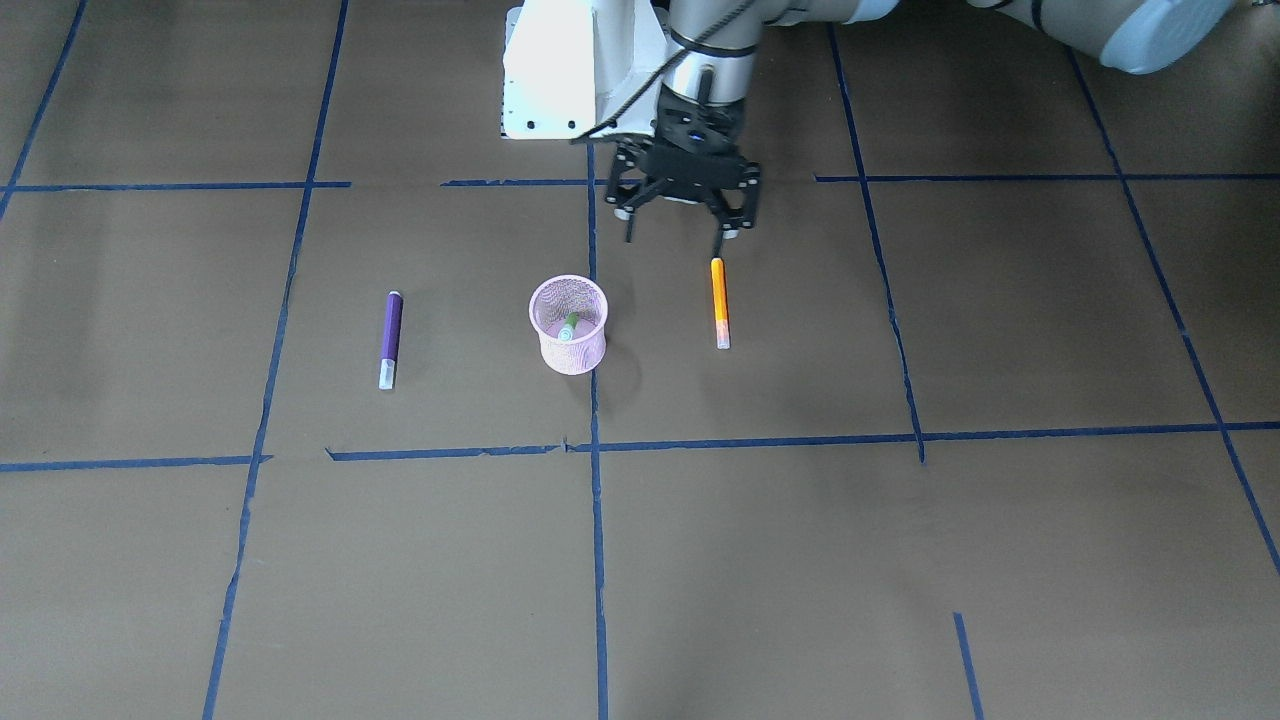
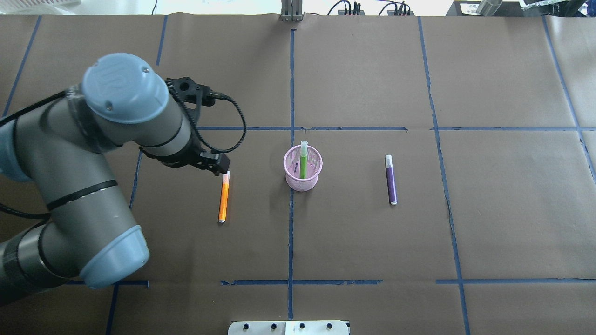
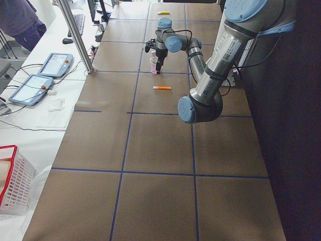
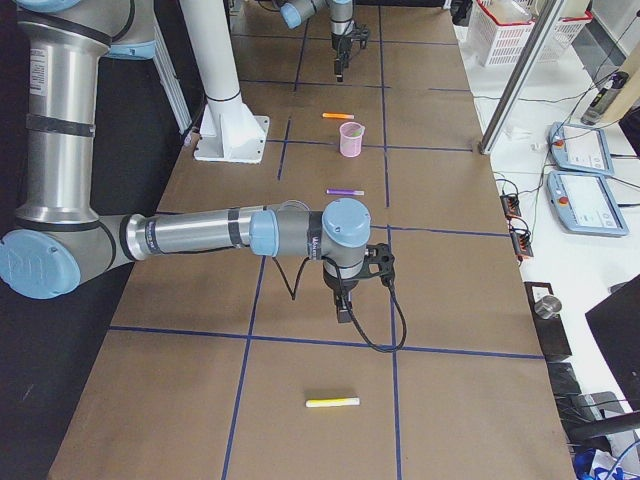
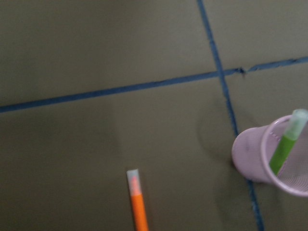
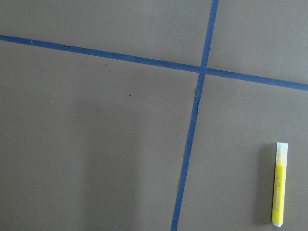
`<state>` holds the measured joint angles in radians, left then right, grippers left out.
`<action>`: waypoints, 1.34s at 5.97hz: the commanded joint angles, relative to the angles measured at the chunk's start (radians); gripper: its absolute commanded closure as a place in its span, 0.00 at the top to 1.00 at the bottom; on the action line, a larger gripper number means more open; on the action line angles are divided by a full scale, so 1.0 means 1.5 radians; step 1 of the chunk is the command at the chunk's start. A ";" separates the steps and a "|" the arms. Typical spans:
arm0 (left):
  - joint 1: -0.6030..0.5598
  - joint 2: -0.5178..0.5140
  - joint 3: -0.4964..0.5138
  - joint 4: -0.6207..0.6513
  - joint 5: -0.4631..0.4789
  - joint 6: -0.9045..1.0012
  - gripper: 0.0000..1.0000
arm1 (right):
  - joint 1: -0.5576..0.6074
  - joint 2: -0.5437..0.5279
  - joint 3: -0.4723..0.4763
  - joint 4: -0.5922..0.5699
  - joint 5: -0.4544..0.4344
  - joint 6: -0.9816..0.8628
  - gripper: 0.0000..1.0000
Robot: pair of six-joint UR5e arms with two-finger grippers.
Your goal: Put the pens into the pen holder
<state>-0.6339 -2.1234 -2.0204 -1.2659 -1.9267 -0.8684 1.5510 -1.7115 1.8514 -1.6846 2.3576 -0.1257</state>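
Note:
The pink mesh pen holder [image 1: 570,348] stands upright mid-table with a green pen [image 1: 569,327] leaning inside it, as the overhead view [image 2: 303,163] also shows. An orange pen [image 1: 719,300] lies flat beside it, and a purple pen [image 1: 391,335] lies on the other side. My left gripper [image 1: 673,240] is open and empty, hovering near the orange pen. A yellow pen [image 6: 279,190] lies far off near my right gripper [image 4: 343,312]. That gripper is open.
The white robot base mount [image 1: 550,70] stands at the table's robot-side edge. Blue tape lines cross the brown table cover [image 2: 363,242]. Tablets [image 4: 585,205] and a white basket [image 4: 510,20] sit beyond the table's far side.

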 commanded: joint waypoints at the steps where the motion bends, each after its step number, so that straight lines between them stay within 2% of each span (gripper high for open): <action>1: -0.014 0.023 -0.019 0.015 -0.013 0.046 1.00 | 0.000 -0.044 -0.040 0.108 -0.014 0.036 0.99; 2: -0.014 0.022 -0.020 0.015 -0.013 0.043 1.00 | -0.023 -0.051 -0.147 0.297 -0.013 0.132 0.98; 3: -0.015 0.022 -0.024 0.015 -0.013 0.042 1.00 | -0.055 -0.046 -0.244 0.437 -0.018 0.181 0.96; 4: -0.014 0.022 -0.024 0.015 -0.012 0.042 1.00 | -0.075 -0.042 -0.287 0.471 -0.063 0.180 0.90; 5: -0.014 0.023 -0.025 0.015 -0.012 0.036 1.00 | -0.078 -0.010 -0.343 0.479 -0.086 0.128 0.88; 6: -0.013 0.023 -0.029 0.014 -0.012 0.018 1.00 | -0.077 0.036 -0.419 0.484 -0.082 0.052 0.86; 8: -0.013 0.024 -0.042 0.014 -0.011 0.004 1.00 | -0.077 0.048 -0.450 0.484 -0.072 0.051 0.77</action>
<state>-0.6536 -2.0887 -2.0783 -1.2455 -1.9439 -0.8550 1.4362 -1.6524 1.2057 -0.9599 2.2416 -0.0414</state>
